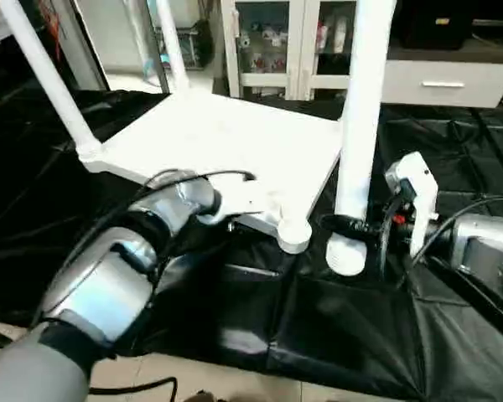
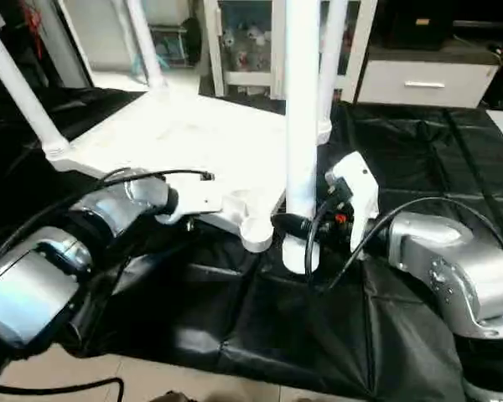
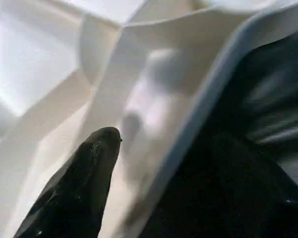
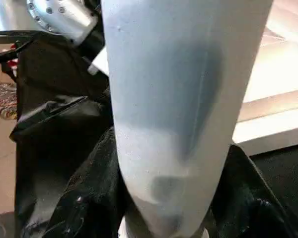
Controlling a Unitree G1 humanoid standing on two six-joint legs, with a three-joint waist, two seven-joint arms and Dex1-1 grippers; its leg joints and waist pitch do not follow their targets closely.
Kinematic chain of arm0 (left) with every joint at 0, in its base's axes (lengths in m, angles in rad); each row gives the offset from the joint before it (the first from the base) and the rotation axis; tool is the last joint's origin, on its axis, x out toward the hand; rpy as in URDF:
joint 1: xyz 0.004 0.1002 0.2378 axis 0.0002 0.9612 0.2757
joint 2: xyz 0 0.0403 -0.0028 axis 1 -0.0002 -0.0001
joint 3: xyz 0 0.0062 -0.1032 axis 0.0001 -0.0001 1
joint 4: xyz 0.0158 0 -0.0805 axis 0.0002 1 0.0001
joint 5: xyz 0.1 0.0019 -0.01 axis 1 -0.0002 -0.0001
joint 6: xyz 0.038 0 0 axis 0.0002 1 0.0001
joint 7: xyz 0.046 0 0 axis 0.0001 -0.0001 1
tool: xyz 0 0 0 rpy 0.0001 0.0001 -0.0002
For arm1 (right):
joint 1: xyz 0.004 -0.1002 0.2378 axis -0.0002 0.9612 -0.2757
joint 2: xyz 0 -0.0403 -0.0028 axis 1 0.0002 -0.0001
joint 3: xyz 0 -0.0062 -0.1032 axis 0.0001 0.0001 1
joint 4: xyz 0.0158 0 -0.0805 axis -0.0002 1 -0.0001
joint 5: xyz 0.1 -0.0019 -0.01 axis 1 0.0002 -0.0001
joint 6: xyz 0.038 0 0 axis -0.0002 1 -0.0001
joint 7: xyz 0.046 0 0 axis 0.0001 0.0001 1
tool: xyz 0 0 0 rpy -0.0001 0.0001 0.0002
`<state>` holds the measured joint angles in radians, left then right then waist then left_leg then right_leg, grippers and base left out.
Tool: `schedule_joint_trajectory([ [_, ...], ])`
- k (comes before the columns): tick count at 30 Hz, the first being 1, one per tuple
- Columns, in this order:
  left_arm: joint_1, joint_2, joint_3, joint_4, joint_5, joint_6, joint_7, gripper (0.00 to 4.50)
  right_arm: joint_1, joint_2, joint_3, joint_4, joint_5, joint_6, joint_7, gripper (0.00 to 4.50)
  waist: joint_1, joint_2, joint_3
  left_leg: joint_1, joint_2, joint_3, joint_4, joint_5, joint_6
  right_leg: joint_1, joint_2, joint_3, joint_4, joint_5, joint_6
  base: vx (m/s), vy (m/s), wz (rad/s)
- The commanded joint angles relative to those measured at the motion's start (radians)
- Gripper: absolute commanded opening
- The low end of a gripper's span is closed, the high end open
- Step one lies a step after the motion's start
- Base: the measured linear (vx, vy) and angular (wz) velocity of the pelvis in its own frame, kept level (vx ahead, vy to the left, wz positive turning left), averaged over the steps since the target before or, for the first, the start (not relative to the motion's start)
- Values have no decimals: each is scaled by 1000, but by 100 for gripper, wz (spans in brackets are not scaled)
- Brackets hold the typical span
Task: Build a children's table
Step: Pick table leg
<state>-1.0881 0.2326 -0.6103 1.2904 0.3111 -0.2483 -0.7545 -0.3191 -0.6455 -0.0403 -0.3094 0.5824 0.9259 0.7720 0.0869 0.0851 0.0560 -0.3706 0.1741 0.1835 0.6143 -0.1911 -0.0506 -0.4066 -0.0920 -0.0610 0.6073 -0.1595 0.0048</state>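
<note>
Right pincer (image 1: 352,224) clamped around upright leg (image 1: 360,126) beside tabletop (image 1: 226,142) corner socket (image 1: 293,234); left pincer (image 3: 89,183) spread, at tabletop's near edge.

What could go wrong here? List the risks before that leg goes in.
1. The leg in the right gripper stands upright beside the empty corner socket, not over it; pressing down from here would likely miss.
2. The left gripper is at the tabletop edge near that socket; if it lets the tabletop shift, the threads may cross.
</note>
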Motion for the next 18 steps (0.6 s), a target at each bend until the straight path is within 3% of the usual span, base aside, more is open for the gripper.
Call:
schedule_joint_trajectory([
  [1,-23,3,-11,19,24,-2,33,341,1,-12,-19,-32,12,13,5,186,-1,-16,-80,8,33,-22,-64,-185,42,67,-48,35,-86,-265,-208,0,0,0],
  [5,-19,-1,-16,46,55,14,-32,341,6,-32,-18,-37,17,14,21,186,-4,-16,-78,8,33,-23,-66,-193,38,64,-49,33,-92,-307,-195,0,0,0],
  [6,-20,0,-16,49,57,14,-55,312,5,-36,-17,-35,16,12,25,186,-3,-14,-78,8,33,-23,-66,-196,38,63,-49,33,-94,-315,-193,0,0,0],
  [8,-27,4,1,52,36,30,-150,305,-1,-44,-13,-26,12,4,29,186,-2,-14,-78,9,35,-24,-68,-199,38,63,-52,33,-94,-313,-196,0,0,0],
  [10,-40,10,9,58,35,41,-247,292,-6,-48,-9,-19,10,-2,29,186,-1,-14,-79,10,38,-25,-70,-191,39,62,-55,33,-91,-280,-216,0,0,0],
  [14,-47,14,3,66,54,40,-302,263,-13,-40,-2,-13,6,-7,26,186,0,-12,-85,6,41,-25,-67,-154,59,67,-58,33,-77,-180,-253,0,0,0],
  [18,-48,16,4,69,64,48,-362,234,-14,-39,9,-9,5,-18,27,186,1,-11,-85,7,42,-24,-66,-143,71,68,-59,33,-77,-163,-265,0,0,0],
])
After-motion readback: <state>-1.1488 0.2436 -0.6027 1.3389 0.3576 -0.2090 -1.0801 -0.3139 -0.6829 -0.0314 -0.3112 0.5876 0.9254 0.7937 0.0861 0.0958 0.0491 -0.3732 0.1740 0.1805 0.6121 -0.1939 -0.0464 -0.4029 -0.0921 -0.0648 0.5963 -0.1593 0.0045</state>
